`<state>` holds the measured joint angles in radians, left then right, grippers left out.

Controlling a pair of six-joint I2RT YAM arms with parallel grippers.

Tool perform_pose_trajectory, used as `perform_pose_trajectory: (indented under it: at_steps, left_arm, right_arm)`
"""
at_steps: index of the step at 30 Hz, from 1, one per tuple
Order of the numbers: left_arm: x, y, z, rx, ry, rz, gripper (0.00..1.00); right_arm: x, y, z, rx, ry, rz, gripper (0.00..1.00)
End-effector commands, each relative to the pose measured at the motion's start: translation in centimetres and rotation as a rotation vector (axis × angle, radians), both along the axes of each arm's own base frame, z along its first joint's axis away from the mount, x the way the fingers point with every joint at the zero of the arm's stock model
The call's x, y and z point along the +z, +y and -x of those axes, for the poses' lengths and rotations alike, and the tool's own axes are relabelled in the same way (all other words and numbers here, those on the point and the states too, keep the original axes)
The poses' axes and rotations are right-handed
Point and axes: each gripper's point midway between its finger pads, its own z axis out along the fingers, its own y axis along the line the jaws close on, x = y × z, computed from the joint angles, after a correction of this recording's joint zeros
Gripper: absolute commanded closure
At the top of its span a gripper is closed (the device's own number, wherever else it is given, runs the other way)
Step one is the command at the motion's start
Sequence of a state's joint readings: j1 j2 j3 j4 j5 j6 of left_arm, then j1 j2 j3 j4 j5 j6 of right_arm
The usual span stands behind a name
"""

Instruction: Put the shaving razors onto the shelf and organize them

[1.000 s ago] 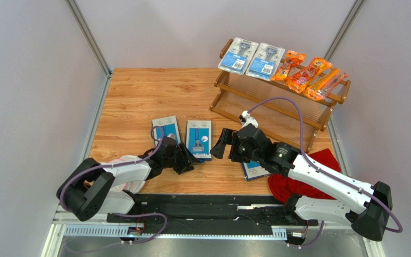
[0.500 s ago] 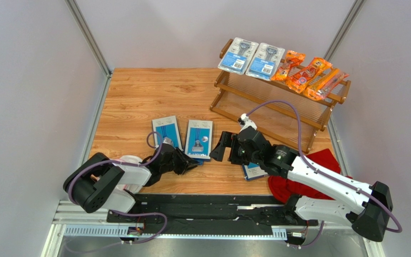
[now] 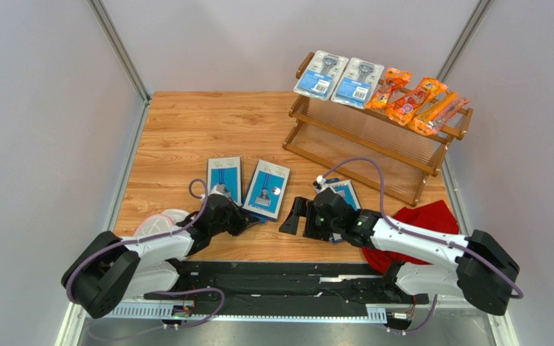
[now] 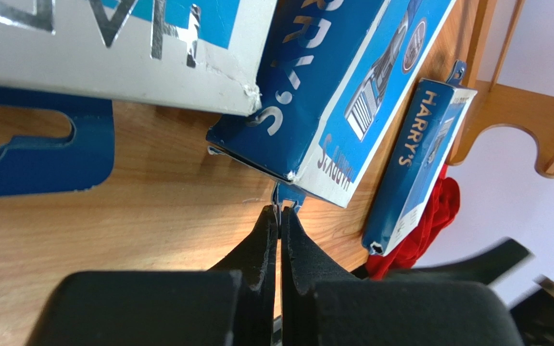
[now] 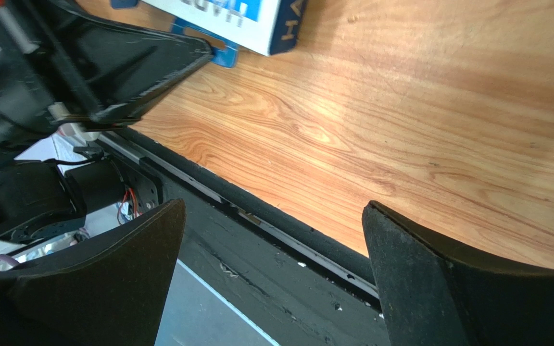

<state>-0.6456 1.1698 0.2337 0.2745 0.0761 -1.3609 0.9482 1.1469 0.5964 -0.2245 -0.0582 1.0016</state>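
surface (image 3: 179, 130): three blue boxes (image 3: 224, 178) flat on it, near my arms
shelf (image 3: 345, 148): back right, blister packs (image 3: 321, 73) and orange bags (image 3: 417, 97) on the top tier
middle box (image 3: 267, 189): angled, beside my left claw (image 4: 280, 213)
left claw: clenched on that box's tab
right claw (image 5: 270, 209): released, over the near edge

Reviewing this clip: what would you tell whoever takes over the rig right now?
Left hand: shut on the middle box, pinching its hang tab.
Right hand: open, empty, over the near table edge.
Done: two blister packs and three orange bags sit on the shelf top tier.
Left box and right box lie loose on the table.
Left to do: shelve all three boxes.
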Motion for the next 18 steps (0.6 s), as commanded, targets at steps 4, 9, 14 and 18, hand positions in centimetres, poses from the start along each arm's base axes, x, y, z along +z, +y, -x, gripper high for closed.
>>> perform_pose_trajectory:
  at_steps: [4,9,14,18]
  left_arm:
    - [1.3,0.6,1.3,-0.021,-0.026,0.021,1.00]
    - [2.3,0.6,2.7,-0.044,-0.024,0.080,1.00]
    - [4.1,0.6,3.4,-0.045,-0.046,0.155,1.00]
    - [4.6,0.6,4.0,-0.047,-0.046,0.183,1.00]
  right_arm:
    - [1.9,3.6,-0.7,0.002,-0.023,-0.238,0.02]
    - [1.7,4.1,-0.8,-0.012,-0.020,-0.295,0.02]
    - [0.9,4.0,-0.7,-0.054,0.021,-0.328,0.03]
    - [0.5,4.0,-0.8,-0.097,0.037,-0.374,0.04]
